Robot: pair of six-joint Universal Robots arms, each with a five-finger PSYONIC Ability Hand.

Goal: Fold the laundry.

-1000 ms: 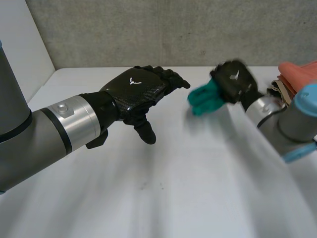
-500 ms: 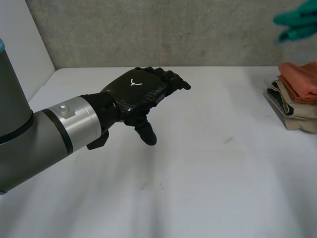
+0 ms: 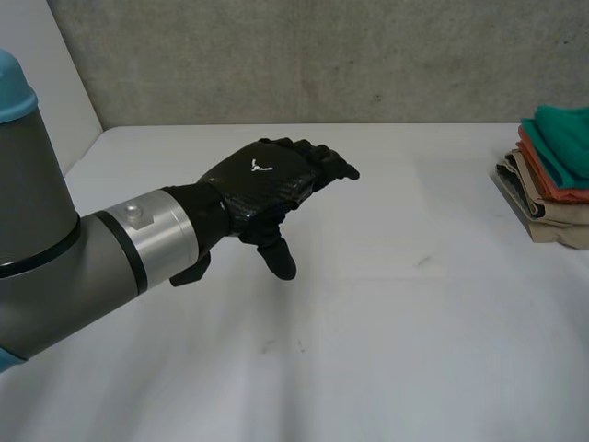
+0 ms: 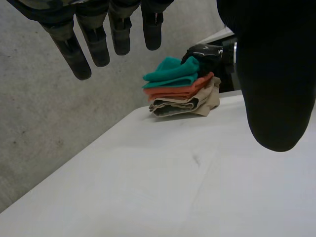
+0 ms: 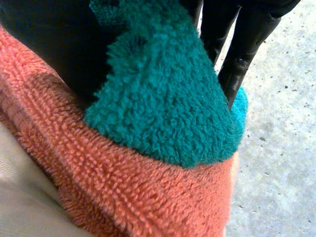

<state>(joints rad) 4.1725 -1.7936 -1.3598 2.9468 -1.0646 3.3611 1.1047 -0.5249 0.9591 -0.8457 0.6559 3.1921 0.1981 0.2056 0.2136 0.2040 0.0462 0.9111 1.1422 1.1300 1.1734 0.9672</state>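
Head view: I log towel [image 3: 563, 138] atop stack [image 3: 552, 216], right hand [image 5: 49, 44] fingers [image 5: 252, 29] clamped on it, left hand [image 3: 262, 180] fingers [image 4: 98, 44] apart, idle; only release left, I judge.

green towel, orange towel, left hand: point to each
green towel [image 4: 173, 69], left wrist view, its upper fold
orange towel [image 4: 175, 92], left wrist view, its folded edge
left hand [image 3: 262, 180], head view, its back

Soft, diffuse light leaves the white tabletop [image 3: 396, 331] bright and the concrete wall [image 3: 322, 55] a flat grey, with a faint sheen on the glossy back of the left hand [image 3: 262, 180]. The stack of folded cloths [image 4: 185, 96] throws a thin, soft shadow at its foot, and the teal towel [image 5: 163, 98] shows bright against the dark fingers [image 5: 247, 44] of the right hand [image 5: 49, 39] pinching it.
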